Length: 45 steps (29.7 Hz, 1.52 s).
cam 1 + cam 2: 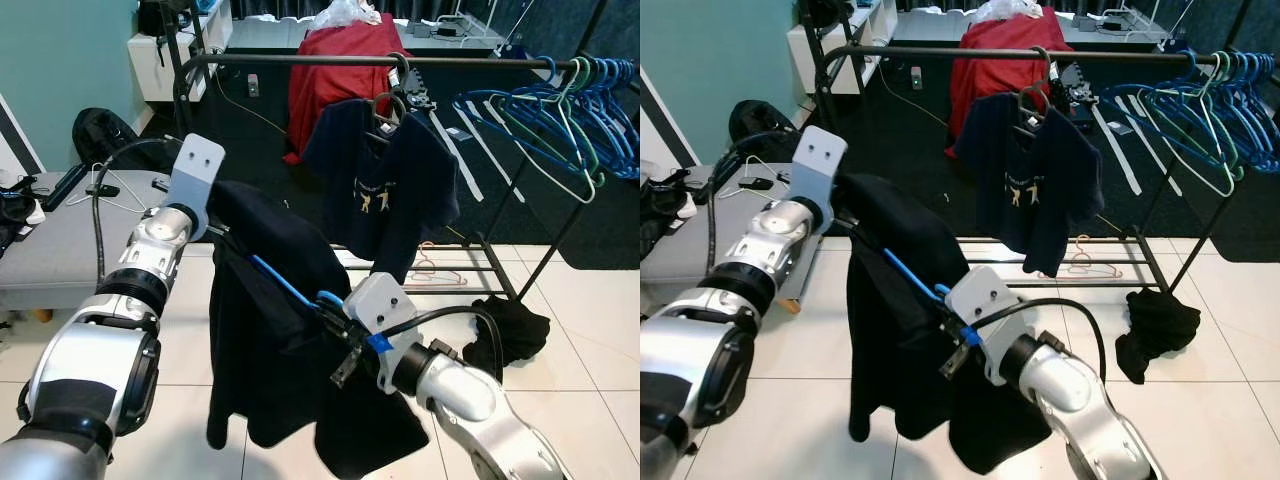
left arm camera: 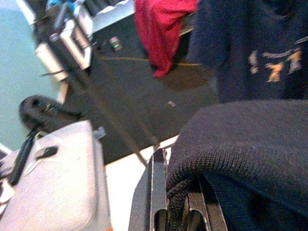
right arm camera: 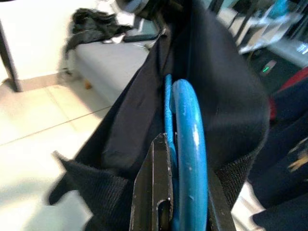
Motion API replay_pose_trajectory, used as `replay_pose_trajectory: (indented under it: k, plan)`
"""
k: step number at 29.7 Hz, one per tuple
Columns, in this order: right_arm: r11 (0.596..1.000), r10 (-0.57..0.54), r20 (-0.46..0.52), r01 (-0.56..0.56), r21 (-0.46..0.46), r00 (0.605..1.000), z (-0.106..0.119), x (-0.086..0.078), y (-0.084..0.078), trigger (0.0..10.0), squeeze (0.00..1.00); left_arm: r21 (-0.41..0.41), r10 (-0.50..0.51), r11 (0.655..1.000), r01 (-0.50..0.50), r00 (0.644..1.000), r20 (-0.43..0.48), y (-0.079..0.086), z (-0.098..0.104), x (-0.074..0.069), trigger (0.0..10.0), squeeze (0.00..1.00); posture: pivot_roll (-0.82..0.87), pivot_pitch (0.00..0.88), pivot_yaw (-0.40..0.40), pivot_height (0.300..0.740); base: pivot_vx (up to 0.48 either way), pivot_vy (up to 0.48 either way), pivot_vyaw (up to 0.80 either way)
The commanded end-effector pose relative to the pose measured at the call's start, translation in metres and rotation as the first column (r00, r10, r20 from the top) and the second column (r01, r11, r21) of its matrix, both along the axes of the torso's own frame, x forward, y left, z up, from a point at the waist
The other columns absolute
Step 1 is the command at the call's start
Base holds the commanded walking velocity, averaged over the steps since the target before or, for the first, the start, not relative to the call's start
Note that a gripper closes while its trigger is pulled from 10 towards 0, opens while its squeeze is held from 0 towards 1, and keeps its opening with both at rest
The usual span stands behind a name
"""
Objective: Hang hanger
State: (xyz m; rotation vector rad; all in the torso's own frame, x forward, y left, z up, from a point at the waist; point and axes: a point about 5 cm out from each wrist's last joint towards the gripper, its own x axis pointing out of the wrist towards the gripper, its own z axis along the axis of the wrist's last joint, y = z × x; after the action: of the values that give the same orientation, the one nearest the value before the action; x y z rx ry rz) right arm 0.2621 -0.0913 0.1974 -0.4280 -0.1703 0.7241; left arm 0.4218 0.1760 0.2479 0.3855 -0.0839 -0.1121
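- Your right pincer (image 1: 335, 315) sits low at about 6 o'clock in the head view, its fingers (image 3: 154, 192) pinching the blue hanger (image 1: 285, 285) — the wrist view shows the blue hook pressed between them.
- That hanger carries a black garment (image 1: 270, 350), which drapes down in front of you, well short of the rail.
- Your left pincer (image 2: 175, 202) is up at about 9 o'clock, at the garment's shoulder; its fingers (image 2: 156, 192) are closed on the knitted edge of the black garment.
- The clothes rack (image 1: 300, 60) stands ahead at 12 o'clock on the tiled floor (image 1: 590, 330), its dark rail running across the top of the view.
- A navy T-shirt (image 1: 385, 180) hangs from the rail near the middle, with a red cloth (image 1: 330, 70) behind it.
- At 2 o'clock a bunch of empty blue and green hangers (image 1: 560, 110) hangs at the rail's right end.
- At 4 o'clock a dark heap of clothing (image 1: 515, 325) lies on the floor by the rack's foot.
- At 9 o'clock you have a grey surface (image 1: 60, 240) — cables and dark items lie on it.
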Motion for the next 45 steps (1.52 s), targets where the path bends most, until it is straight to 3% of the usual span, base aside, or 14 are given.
replay_pose_trajectory:
  k: [1, 6, 11, 13, 15, 17, 19, 21, 26, 29, 32, 34, 37, 45]
  plan:
    - [1.000, 0.001, 0.107, -0.003, 0.017, 0.994, 0.013, 0.000, 0.000, 10.0, 0.00, 0.015, -0.041, 0.999, 0.040, 0.998, 0.043, -0.008, 0.010, 0.001, 0.0, 0.00, -0.02, 0.162, 0.040, 0.740, 0.000, 0.000, 0.00]
    - [0.995, -0.092, 0.192, 0.084, 0.049, 0.977, 0.019, -0.003, -0.003, 10.0, 0.00, 0.038, -0.002, 0.999, 0.000, 0.999, 0.046, -0.006, 0.007, 0.001, 0.7, 0.00, -0.03, 0.164, 0.038, 0.740, 0.000, 0.000, 0.00]
    - [0.974, -0.180, 0.140, 0.157, 0.163, 0.974, 0.017, -0.004, -0.011, 10.0, 0.00, 0.054, 0.026, 0.998, -0.029, 0.998, 0.058, -0.002, 0.009, 0.001, 0.1, 0.00, -0.03, 0.167, 0.044, 0.740, 0.000, 0.000, 0.00]
    - [0.936, -0.273, 0.263, 0.193, 0.293, 0.925, 0.038, -0.008, -0.022, 10.0, 0.00, 0.042, 0.026, 0.999, -0.028, 0.999, 0.047, -0.002, 0.008, 0.001, 0.0, 0.00, -0.03, 0.165, 0.047, 0.740, 0.000, 0.000, 0.00]
    - [0.926, -0.305, 0.307, 0.204, 0.319, 0.902, 0.043, -0.010, -0.025, 10.0, 0.00, 0.037, 0.025, 0.999, -0.027, 0.999, 0.042, -0.002, 0.008, 0.001, 0.0, 0.00, -0.03, 0.164, 0.046, 0.740, 0.000, 0.000, 0.00]
    - [0.933, -0.291, 0.354, 0.182, 0.310, 0.889, 0.045, -0.014, -0.025, 10.0, 0.00, 0.036, 0.030, 0.999, -0.032, 0.999, 0.036, -0.002, 0.007, 0.001, 0.0, 0.00, -0.03, 0.165, 0.044, 0.740, 0.000, 0.000, 0.00]
    - [0.951, -0.196, 0.313, 0.103, 0.293, 0.929, 0.035, -0.019, -0.017, 10.0, 0.00, 0.040, 0.051, 0.998, -0.052, 0.999, 0.018, 0.000, 0.004, 0.001, 0.0, 0.00, -0.03, 0.164, 0.042, 0.740, 0.000, 0.000, 0.00]
    - [0.991, 0.025, 0.176, -0.048, 0.128, 0.984, 0.006, -0.025, 0.002, 10.0, 0.00, 0.040, 0.053, 0.998, -0.054, 0.998, 0.018, -0.001, 0.005, 0.002, 0.0, 0.00, -0.04, 0.164, 0.043, 0.740, 0.000, 0.000, 0.00]
    - [0.997, 0.040, -0.014, -0.040, 0.062, 0.999, -0.010, -0.018, 0.000, 10.0, 0.00, 0.052, 0.014, 0.998, -0.017, 0.998, 0.064, -0.012, 0.017, 0.003, 0.0, 0.00, -0.03, 0.165, 0.044, 0.740, 0.000, 0.000, 0.00]
    - [0.999, 0.035, -0.037, -0.034, 0.038, 0.999, -0.013, -0.017, -0.001, 10.0, 0.00, 0.054, 0.011, 0.998, -0.015, 0.997, 0.071, -0.012, 0.019, 0.003, 0.0, 0.00, -0.03, 0.165, 0.044, 0.740, 0.000, 0.000, 0.00]
    - [0.994, 0.026, 0.012, -0.027, 0.104, 1.000, -0.004, -0.015, -0.004, 10.0, 0.00, 0.051, 0.009, 0.999, -0.013, 0.997, 0.083, -0.013, 0.022, 0.003, 0.0, 0.00, -0.03, 0.166, 0.045, 0.740, 0.000, 0.000, 0.00]
    - [0.964, 0.003, 0.128, -0.037, 0.265, 0.992, 0.019, -0.015, -0.008, 10.0, 0.00, 0.052, 0.005, 0.999, -0.009, 0.996, 0.088, -0.013, 0.025, 0.003, 0.0, 0.00, -0.03, 0.168, 0.044, 0.740, 0.000, 0.000, 0.00]
    - [0.936, 0.019, 0.187, -0.083, 0.341, 0.982, 0.033, -0.020, -0.007, 10.0, 0.00, 0.053, 0.005, 0.999, -0.009, 0.997, 0.079, -0.013, 0.023, 0.003, 0.0, 0.00, -0.03, 0.167, 0.045, 0.740, 0.000, 0.000, 0.00]
    - [0.936, 0.167, 0.196, -0.218, 0.277, 0.966, 0.034, -0.033, 0.009, 10.0, 0.00, 0.079, 0.000, 0.997, -0.003, 0.999, 0.032, -0.014, 0.010, 0.003, 0.0, 0.00, -0.03, 0.171, 0.046, 0.740, 0.000, 0.000, 0.00]
